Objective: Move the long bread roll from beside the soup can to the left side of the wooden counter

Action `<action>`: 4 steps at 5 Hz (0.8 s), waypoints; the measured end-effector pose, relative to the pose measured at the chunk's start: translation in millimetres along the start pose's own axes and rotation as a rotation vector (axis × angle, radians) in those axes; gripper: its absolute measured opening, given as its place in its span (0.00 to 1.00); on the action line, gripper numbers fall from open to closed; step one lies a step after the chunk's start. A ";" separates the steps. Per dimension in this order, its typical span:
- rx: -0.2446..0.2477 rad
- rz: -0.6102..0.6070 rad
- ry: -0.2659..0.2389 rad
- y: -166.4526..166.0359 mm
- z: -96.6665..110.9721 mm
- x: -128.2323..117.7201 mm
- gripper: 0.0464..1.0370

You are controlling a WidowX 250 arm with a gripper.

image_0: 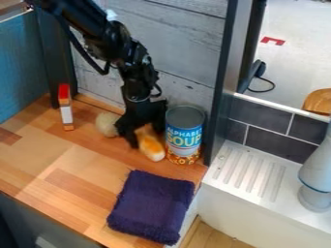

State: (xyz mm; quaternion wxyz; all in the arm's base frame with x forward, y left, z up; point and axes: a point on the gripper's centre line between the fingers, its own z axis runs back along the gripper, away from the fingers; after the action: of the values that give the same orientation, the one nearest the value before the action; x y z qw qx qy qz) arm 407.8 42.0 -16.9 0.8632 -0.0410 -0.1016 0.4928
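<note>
The robot's arm [84, 29] is black, with a glossy sheen that catches small pale highlights. It enters at the upper left of the frame as a thick, smooth upper section, then gives way to narrower, knobbly joint housings [132, 55] with blocky, uneven outlines. A black cable [82, 52] curves along its left side in a long loop, and a thinner dark wire [157, 90] makes a small loop near the wrist. The gripper [147, 136], near the centre, is matt black, broad and angular.

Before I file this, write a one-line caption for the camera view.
Black tool at an orange-and-white object beside a soup can, with a dark purple cloth nearby.
</note>
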 end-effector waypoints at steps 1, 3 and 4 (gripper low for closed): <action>0.008 -0.005 -0.007 1.1 -1.1 0.5 0.64; -0.010 -0.049 -0.005 5.9 21.6 -3.9 0.62; -0.104 -0.061 -0.043 0.1 72.4 -0.8 0.62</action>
State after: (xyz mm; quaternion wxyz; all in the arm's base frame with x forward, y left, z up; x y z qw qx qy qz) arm 391.7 39.3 53.6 0.8722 -0.0720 -0.1466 0.4610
